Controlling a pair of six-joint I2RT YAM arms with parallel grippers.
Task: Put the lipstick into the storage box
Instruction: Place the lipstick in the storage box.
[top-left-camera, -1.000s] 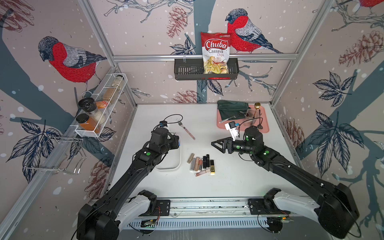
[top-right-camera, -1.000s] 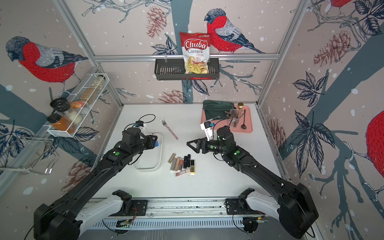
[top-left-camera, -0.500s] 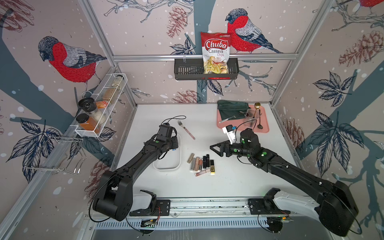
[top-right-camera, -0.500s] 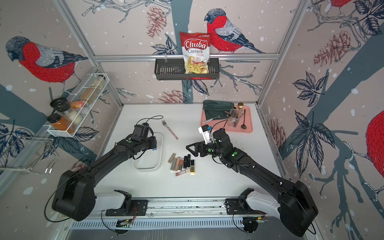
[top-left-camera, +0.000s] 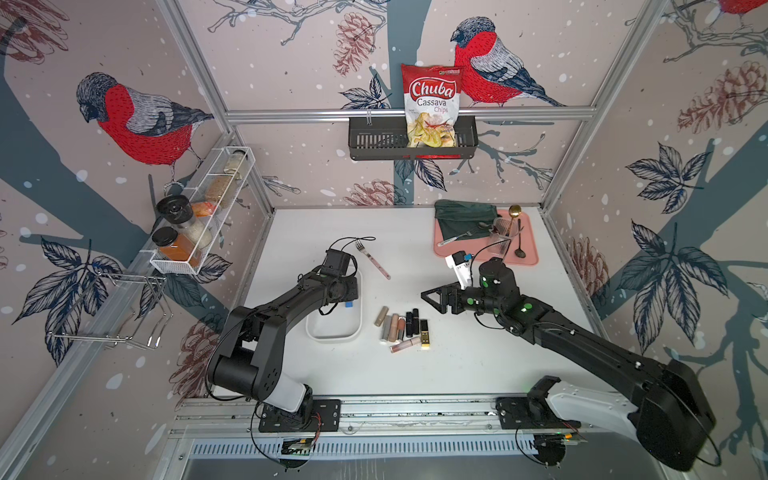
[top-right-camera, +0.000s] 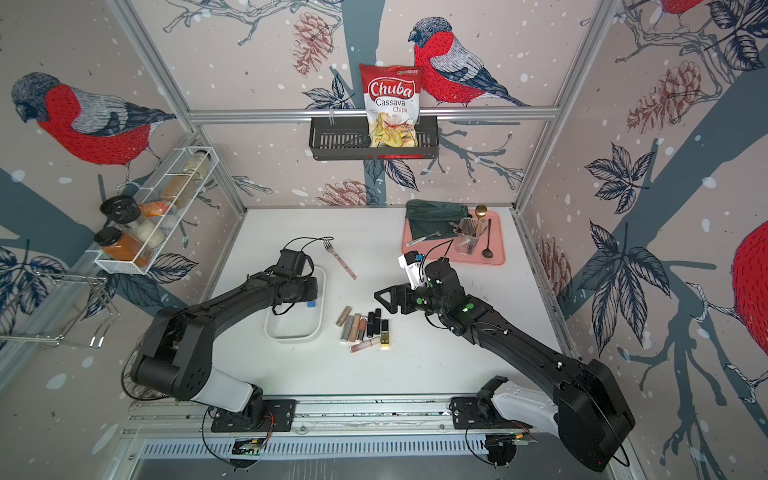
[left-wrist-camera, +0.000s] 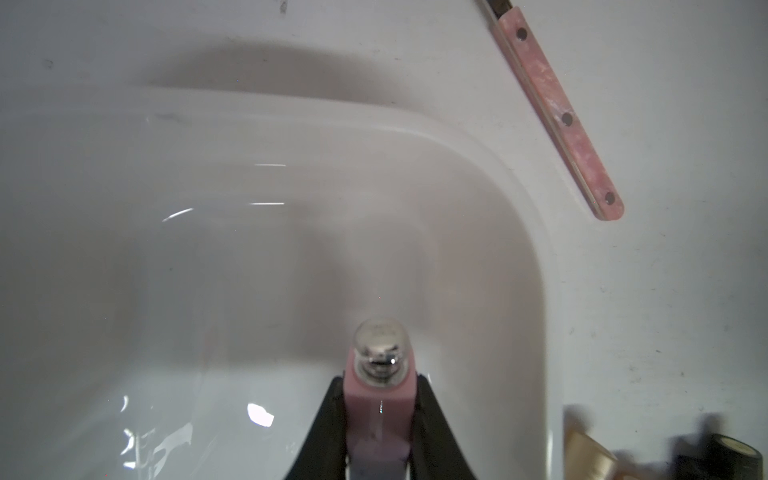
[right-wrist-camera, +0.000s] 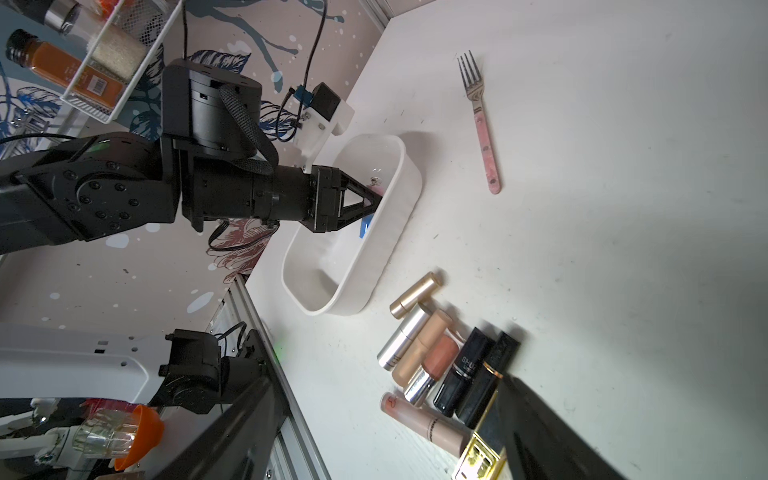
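The storage box (top-left-camera: 333, 333) is a white tub left of centre on the table, seen in both top views (top-right-camera: 291, 330). My left gripper (left-wrist-camera: 379, 401) is shut on a pink lipstick (left-wrist-camera: 379, 395) with a silver end. It holds the lipstick low inside the far end of the box (left-wrist-camera: 505, 174). The right wrist view shows its jaws (right-wrist-camera: 373, 195) dipping past the box wall (right-wrist-camera: 388, 232). Several more lipsticks (top-left-camera: 401, 328) lie in a row right of the box. My right gripper (top-left-camera: 432, 297) hovers open just right of them, its fingers (right-wrist-camera: 540, 432) empty.
A fork (top-left-camera: 374, 261) with a pink handle lies beyond the box. A pink tray (top-left-camera: 528, 254) with cutlery and a green cloth sits at the back right. A black basket (top-left-camera: 374, 143) with a chips bag hangs on the back wall. A wire spice rack (top-left-camera: 195, 226) hangs on the left wall.
The left arm's elbow has folded in toward the table while its gripper stays over the box with the lipstick. The right gripper has drifted slightly toward the row of lipsticks.
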